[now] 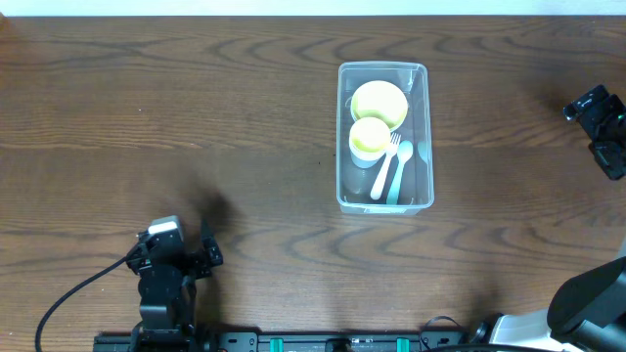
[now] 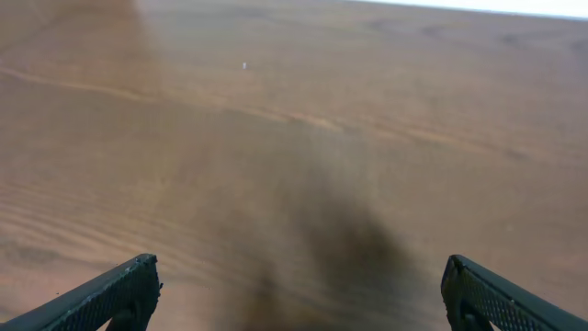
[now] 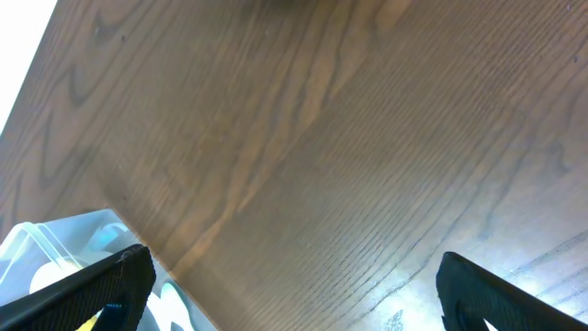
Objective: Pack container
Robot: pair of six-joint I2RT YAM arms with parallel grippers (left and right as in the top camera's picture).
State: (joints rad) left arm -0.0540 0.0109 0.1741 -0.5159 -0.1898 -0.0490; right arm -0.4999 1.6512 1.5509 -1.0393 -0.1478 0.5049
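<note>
The clear plastic container (image 1: pixel 427 147) stands right of the table's middle. Inside it are a yellow bowl (image 1: pixel 379 101), a yellow cup (image 1: pixel 370 138), a white fork (image 1: pixel 382 168) and a light blue spoon (image 1: pixel 400 170). My left gripper (image 1: pixel 186 256) is open and empty near the front left, far from the container; its wrist view (image 2: pixel 299 294) shows only bare wood between the fingers. My right gripper (image 1: pixel 597 112) is open and empty at the right edge, to the right of the container. A corner of the container (image 3: pixel 50 244) shows at the lower left of the right wrist view.
The wooden table (image 1: pixel 196 117) spreads around the container. A black cable (image 1: pixel 78 293) runs from the left arm toward the front edge. The right arm's base (image 1: pixel 587 303) stands at the front right corner.
</note>
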